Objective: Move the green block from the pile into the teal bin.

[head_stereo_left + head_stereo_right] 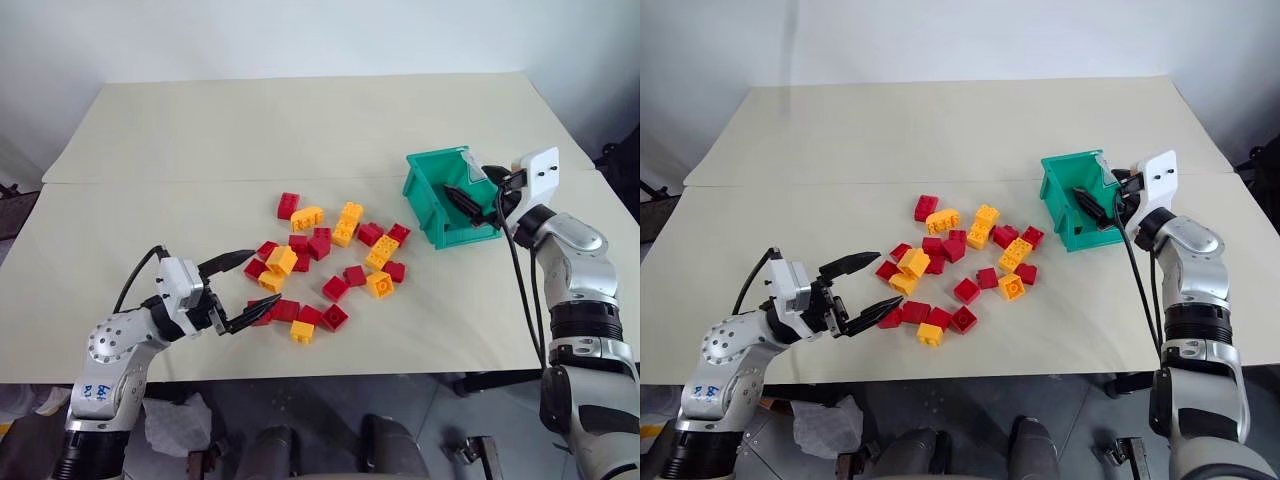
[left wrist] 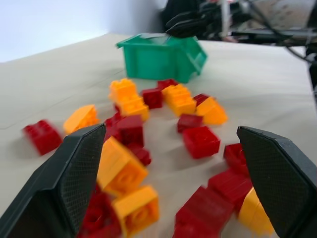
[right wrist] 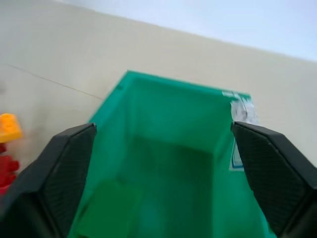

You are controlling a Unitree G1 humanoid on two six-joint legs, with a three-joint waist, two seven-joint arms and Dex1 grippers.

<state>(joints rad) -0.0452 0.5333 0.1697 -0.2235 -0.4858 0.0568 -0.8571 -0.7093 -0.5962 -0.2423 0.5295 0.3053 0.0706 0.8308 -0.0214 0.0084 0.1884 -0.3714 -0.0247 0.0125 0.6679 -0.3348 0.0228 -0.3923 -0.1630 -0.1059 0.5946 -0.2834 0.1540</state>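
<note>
**Green block down in the bin**

The green block lies inside the teal bin at the right of the frame, so the move looks done; only the withdrawal seems left. The right tool hangs over the bin, spread wide and empty. The left tool, at lower left, gapes released beside the pile on the counter.

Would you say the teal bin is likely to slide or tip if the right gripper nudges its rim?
The teal bin looks like thin, stiff plastic, so probably light; a nudge from the right gripper would likely slide it on the smooth table. It holds little beyond the green block, so weight hardly anchors it. Its broad base suggests sliding before tipping.
</note>
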